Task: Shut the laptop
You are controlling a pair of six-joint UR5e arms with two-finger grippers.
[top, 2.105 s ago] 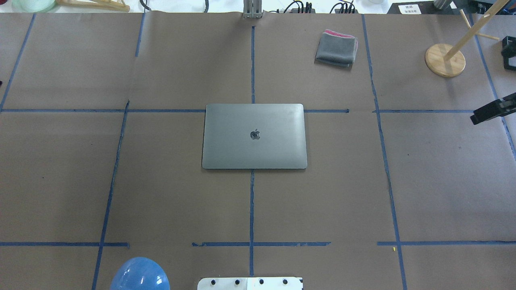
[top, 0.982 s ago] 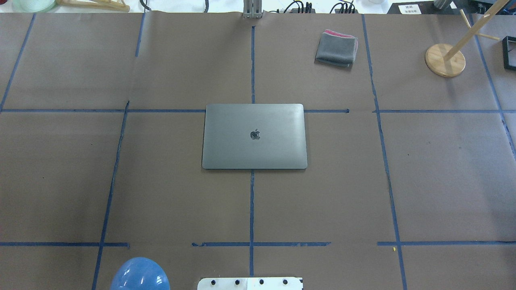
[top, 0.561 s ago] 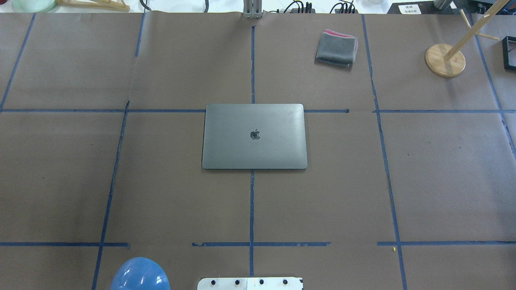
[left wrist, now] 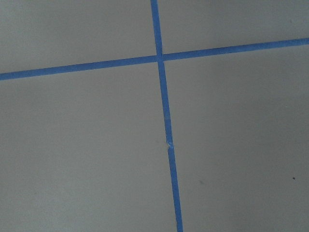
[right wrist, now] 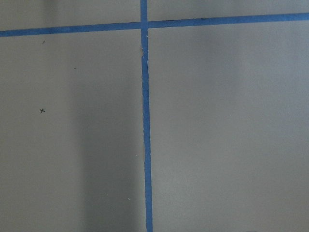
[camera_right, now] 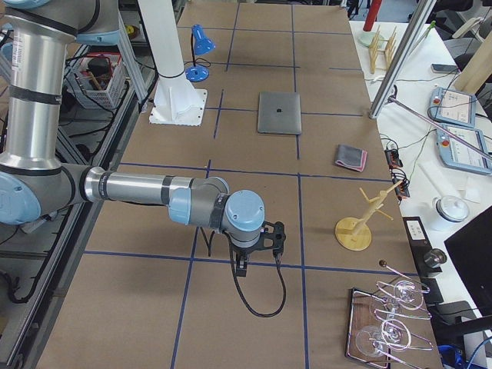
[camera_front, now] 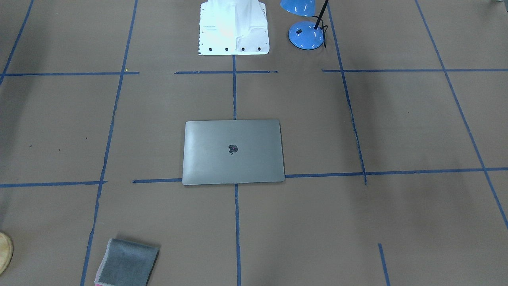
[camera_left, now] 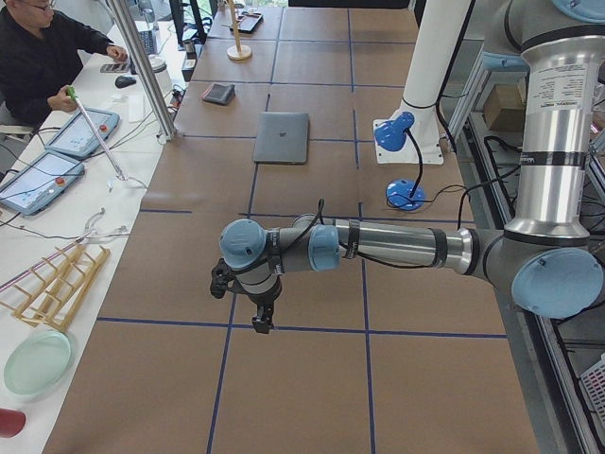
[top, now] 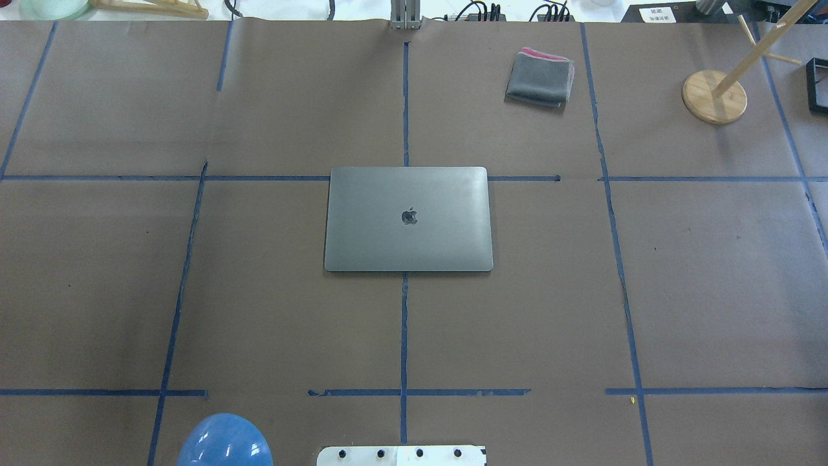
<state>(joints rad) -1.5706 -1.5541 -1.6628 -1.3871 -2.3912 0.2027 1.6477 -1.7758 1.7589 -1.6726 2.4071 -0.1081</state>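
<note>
The space-grey laptop [top: 408, 220] lies shut and flat at the middle of the table, lid up with the dark apple logo showing. It also shows in the front view [camera_front: 233, 151] and both side views [camera_left: 282, 137] [camera_right: 279, 113]. My left gripper [camera_left: 262, 322] shows only in the exterior left view, pointing down over bare paper far from the laptop. My right gripper [camera_right: 242, 269] shows only in the exterior right view, likewise far from the laptop. I cannot tell whether either is open or shut. Both wrist views show only brown paper and blue tape.
A folded grey cloth [top: 540, 77] lies at the far right of the laptop. A wooden stand [top: 714, 97] is at the far right corner. A blue lamp [camera_front: 306, 35] stands beside the white robot base [camera_front: 234, 28]. An operator sits at the side table [camera_left: 47, 57].
The black right gripper at the overhead view's right edge 2.1 s ago has left that view. The laptop has not moved.
</note>
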